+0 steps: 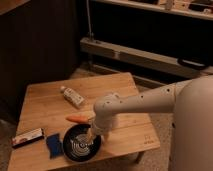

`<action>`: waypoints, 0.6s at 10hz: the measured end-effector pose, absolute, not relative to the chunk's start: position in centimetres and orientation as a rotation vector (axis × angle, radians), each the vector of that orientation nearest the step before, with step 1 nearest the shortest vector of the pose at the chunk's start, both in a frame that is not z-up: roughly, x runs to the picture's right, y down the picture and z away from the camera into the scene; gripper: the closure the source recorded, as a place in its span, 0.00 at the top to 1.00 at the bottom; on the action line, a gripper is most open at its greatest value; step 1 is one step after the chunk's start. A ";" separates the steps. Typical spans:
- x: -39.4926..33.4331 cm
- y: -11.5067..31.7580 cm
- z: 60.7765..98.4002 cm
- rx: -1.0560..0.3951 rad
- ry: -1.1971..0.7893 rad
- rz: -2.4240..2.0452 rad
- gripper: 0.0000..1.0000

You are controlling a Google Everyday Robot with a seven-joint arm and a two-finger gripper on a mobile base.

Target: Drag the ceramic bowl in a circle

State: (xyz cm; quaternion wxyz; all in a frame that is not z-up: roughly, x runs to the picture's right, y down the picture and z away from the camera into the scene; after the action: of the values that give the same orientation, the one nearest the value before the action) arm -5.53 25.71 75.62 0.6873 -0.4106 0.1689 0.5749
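The ceramic bowl (79,145) is black and glossy with pale rings inside. It sits near the front edge of the wooden table (125,95). My gripper (90,135) points down at the bowl's right inner side, just behind its rim, and its jaws stand open. The pale arm (135,102) reaches in from the right and hides part of the bowl's far right rim.
An orange carrot (78,118) lies just behind the bowl, close to the gripper. A white bottle (73,96) lies farther back. A blue object (53,144) touches the bowl's left side, and a flat packet (27,137) lies at the left edge. The table's front edge is close.
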 end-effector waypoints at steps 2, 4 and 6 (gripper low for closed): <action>-5.8 25.4 76.2 -0.919 0.386 1.270 0.47; -6.1 25.1 76.5 -0.916 0.396 1.248 0.29; -6.8 24.5 76.8 -0.906 0.403 1.224 0.09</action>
State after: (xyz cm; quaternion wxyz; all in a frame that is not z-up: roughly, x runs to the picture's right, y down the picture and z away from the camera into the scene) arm -6.77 24.50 76.78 0.7055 -0.4074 0.1813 0.5508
